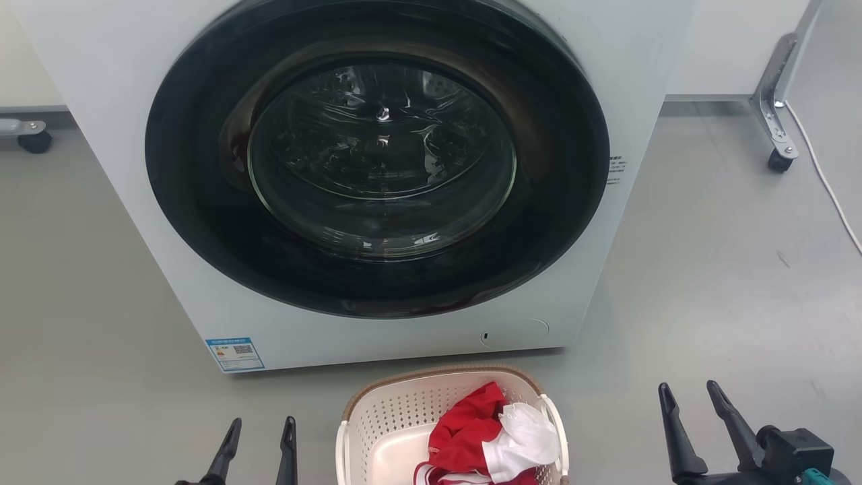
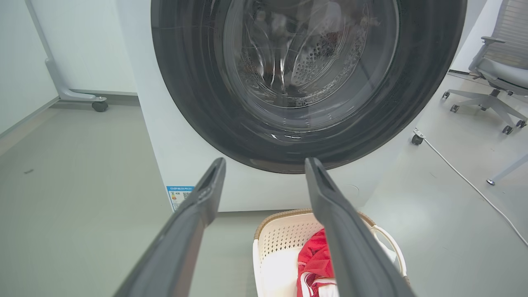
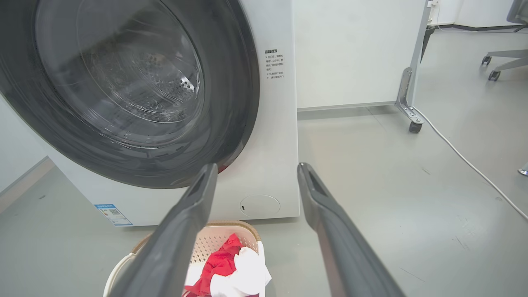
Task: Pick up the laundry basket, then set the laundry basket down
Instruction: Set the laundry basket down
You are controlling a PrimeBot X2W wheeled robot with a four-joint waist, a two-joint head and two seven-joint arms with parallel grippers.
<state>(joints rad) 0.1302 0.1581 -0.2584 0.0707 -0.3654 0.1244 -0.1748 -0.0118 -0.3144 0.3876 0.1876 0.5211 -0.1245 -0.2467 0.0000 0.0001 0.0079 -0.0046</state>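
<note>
We see our left gripper (image 1: 261, 434) at the lower left, its two dark fingers parted and holding nothing, over the grey floor (image 1: 87, 377). Just right of it the laundry basket (image 1: 397, 411) stands on the floor, close in front of the white washer (image 1: 101, 135). A red garment (image 1: 471, 421) and a white cloth (image 1: 528, 438) lie in the basket's right half. Further right, our right gripper (image 1: 690, 404) is spread apart and empty, clear of the basket.
</note>
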